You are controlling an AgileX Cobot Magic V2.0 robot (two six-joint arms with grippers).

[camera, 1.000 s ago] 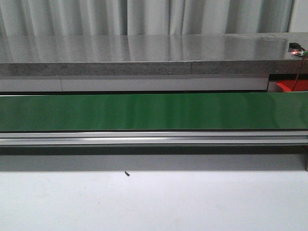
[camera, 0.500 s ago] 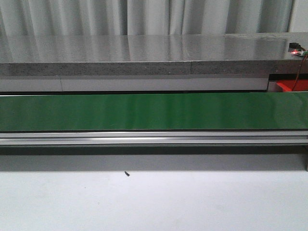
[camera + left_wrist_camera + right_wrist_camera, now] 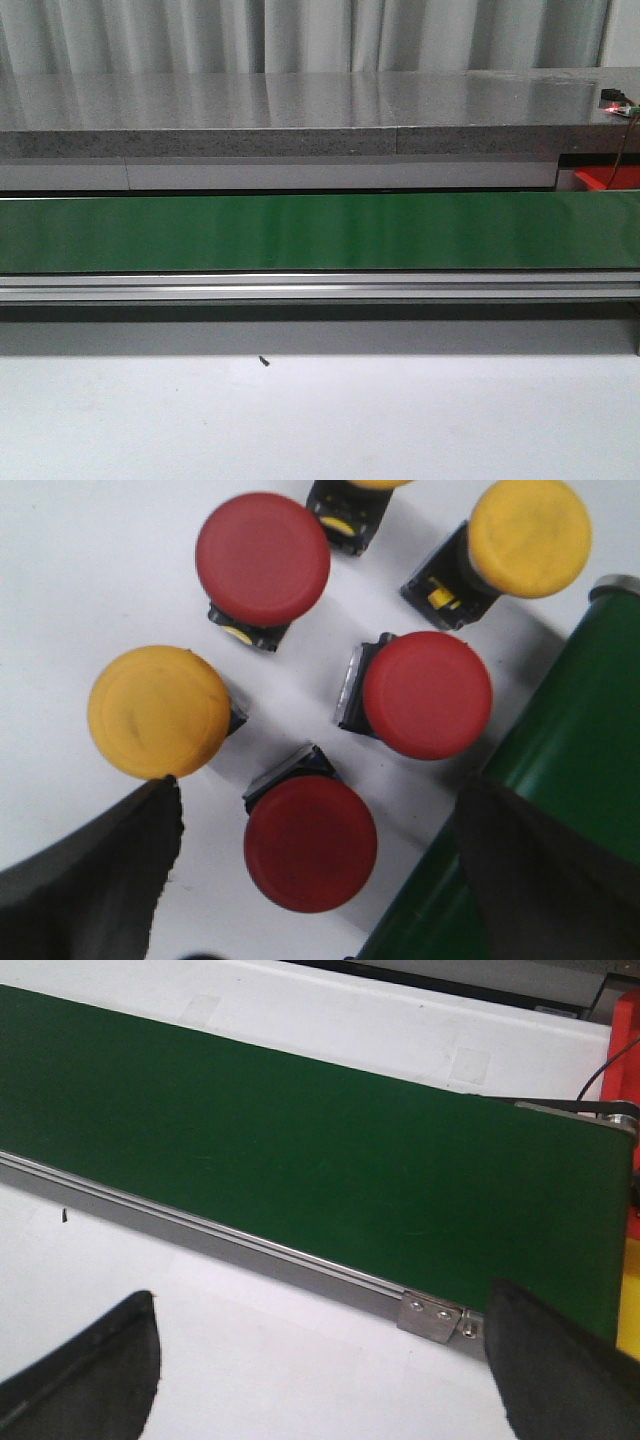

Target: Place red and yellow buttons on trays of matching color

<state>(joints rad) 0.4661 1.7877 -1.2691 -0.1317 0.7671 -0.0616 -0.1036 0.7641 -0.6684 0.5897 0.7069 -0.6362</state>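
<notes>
Hovering — left gripper (image 3: 310,870) jaws apart | red button (image 3: 311,842) between

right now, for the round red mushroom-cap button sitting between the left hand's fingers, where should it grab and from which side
Probably the round red mushroom-cap button is best taken by its cap rim, coming straight down from above. The cap is wider than the dark base below it, and the open left hand already straddles it, with the green conveyor belt close beside.

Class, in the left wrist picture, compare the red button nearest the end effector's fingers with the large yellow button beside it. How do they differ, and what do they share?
1. The red button has a red cap; the yellow button has a yellow one.
2. The red button lies between the two fingers, while the yellow button sits above one finger, its edge meeting the fingertip.
Both have round domed caps on dark bases and rest on the white surface.
</notes>
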